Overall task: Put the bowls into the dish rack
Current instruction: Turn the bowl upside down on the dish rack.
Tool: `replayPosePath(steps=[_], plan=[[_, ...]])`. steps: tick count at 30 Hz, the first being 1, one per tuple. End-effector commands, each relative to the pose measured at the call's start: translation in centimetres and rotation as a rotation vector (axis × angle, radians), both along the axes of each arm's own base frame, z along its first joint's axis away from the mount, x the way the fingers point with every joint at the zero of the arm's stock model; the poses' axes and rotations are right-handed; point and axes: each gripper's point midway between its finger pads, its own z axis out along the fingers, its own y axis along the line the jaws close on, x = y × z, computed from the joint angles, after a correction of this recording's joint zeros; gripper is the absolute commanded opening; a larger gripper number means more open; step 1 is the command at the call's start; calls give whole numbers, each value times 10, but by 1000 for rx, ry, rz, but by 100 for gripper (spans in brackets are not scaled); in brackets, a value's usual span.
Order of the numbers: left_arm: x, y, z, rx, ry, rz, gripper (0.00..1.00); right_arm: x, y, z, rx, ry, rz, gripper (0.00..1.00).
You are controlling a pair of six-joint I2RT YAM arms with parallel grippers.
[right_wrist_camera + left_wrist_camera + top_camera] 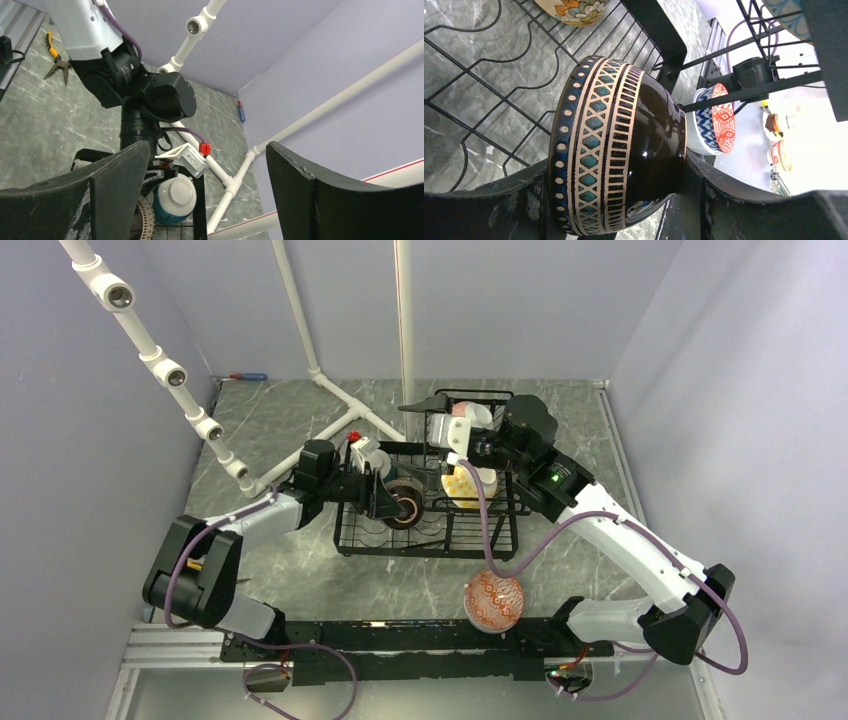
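1. A grey-green marbled table [290, 420] stands between plain lilac walls [520, 300]. White plastic pipes [340, 425] cross its far left corner.
2. The black wire dish rack [350, 540] sits mid-table.
3. The left gripper [619, 167] clamps a glossy dark bowl with blue-and-cream bands [614, 115], upside down over the rack's lower tray.
4. The right gripper [207, 147] is spread wide and holds nothing.
5. A red-patterned round bowl [494, 600] lies by the table's near edge.

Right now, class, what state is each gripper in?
Left gripper: closed on the dark patterned bowl, held between its fingers.
Right gripper: open, holding nothing.
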Motion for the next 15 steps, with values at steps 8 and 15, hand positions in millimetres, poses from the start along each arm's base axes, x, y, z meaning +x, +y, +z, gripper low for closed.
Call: replayPosePath(steps=[8,15], plan=[[21,-20,10,-79,22,27,3,-3,-10,18,36,-52,-24,90],[29,-37,-4,-60,80,37,3,-4,-12,14,24,-45,-28,90]])
